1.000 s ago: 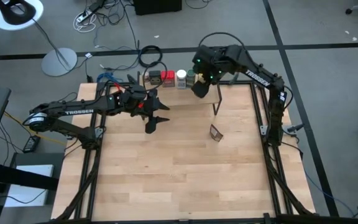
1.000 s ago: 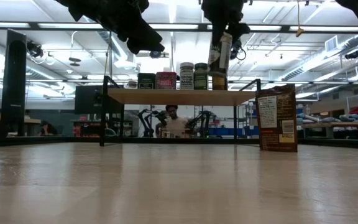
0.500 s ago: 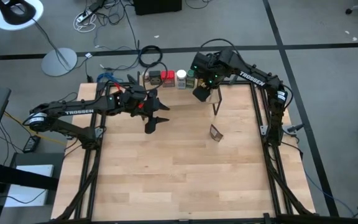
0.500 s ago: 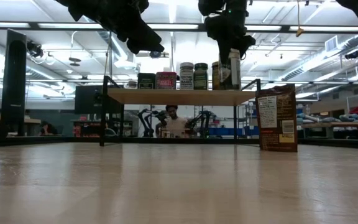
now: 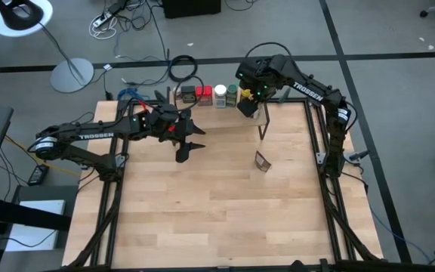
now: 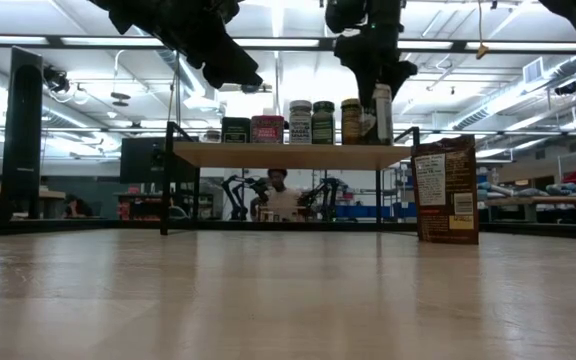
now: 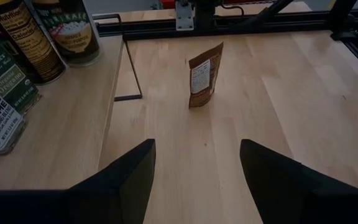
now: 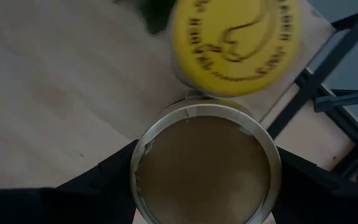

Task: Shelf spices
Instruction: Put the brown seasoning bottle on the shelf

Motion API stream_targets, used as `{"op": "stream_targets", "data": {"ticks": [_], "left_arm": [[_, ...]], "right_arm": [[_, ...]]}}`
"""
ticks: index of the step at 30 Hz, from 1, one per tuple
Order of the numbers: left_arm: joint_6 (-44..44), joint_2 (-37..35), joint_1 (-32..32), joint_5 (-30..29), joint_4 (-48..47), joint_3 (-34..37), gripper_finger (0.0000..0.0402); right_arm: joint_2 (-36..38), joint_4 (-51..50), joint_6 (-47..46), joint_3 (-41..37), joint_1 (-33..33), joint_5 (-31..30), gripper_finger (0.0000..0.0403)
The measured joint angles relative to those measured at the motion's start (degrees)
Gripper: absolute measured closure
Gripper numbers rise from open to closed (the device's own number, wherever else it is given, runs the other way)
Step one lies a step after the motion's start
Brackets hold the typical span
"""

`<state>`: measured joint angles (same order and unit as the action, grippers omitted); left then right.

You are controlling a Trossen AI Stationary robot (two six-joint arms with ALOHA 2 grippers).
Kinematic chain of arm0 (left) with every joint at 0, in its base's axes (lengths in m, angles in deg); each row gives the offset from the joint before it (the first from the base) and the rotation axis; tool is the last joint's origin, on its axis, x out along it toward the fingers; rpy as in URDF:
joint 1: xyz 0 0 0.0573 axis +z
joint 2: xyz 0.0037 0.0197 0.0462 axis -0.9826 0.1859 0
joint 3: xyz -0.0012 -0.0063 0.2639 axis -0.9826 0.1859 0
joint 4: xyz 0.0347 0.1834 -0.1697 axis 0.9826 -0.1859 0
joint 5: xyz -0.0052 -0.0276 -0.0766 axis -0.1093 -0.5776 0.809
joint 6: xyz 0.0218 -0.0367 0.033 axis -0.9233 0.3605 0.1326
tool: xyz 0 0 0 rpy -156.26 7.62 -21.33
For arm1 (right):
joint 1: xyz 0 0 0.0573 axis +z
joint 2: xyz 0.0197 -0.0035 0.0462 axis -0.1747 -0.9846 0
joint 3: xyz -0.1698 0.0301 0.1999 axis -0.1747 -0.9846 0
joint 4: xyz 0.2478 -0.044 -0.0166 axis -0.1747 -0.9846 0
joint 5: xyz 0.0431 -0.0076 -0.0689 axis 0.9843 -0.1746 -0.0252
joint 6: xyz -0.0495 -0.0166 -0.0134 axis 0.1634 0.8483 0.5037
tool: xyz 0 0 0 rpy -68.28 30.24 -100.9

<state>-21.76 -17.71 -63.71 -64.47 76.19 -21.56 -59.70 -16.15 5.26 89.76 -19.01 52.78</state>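
Over the last second the right hand [image 6: 376, 75] has carried the tall brown canister [image 6: 380, 112] in over the shelf [image 6: 293, 155] and brought it down from a tilted, lifted pose to an upright one, so that it now stands at the right end of the row, just beside the yellow-lidded jar [image 6: 351, 120]. From the level view its base looks to be at the board, though I cannot tell whether it is fully resting there. The right hand is closed around the canister from above; in its own wrist view the two dark fingers [image 8: 101, 183] flank the canister's round top [image 8: 205, 165], with the yellow lid [image 8: 235, 43] right next to it.

On the shelf, from left to right in the level view, stand a small jar, a dark tin [image 6: 235, 130], a red tin [image 6: 267, 129], a white-lidded jar [image 6: 300, 122], a green jar [image 6: 323, 122], then the yellow-lidded jar and the canister. That makes seven items in line, so the task looks nearly done, judging from how things lie.

One brown pouch [image 6: 445, 190] stands alone on the desk [image 5: 217, 196], below and apart from the shelf; it seems the likely next item, if it counts as one of the spices.

The left hand [image 5: 189, 145] hangs over the desk in front of the shelf's left part, fingers [image 7: 120, 180] spread moderately wide and empty.

The release probably needs care: the canister is tall and sits close against its neighbour near the shelf's end, so a sideways tug could tip either one.
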Motion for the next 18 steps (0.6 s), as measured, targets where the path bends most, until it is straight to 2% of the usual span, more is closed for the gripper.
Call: {"op": "stream_targets", "data": {"ticks": [15, 18], "left_arm": [[-0.02, 0.00, 0.00, 0.00, -0.15, 0.00, 0.0163], [-0.03, 0.00, 0.00, 0.00, -0.15, 0.00, 0.0163]], "right_arm": [[0.23, 0.08, 1.13, -0.05, -3.68, 0.20, 0.0131], [0.29, 0.10, 1.66, -0.05, -3.75, 0.26, 0.0109]]}}
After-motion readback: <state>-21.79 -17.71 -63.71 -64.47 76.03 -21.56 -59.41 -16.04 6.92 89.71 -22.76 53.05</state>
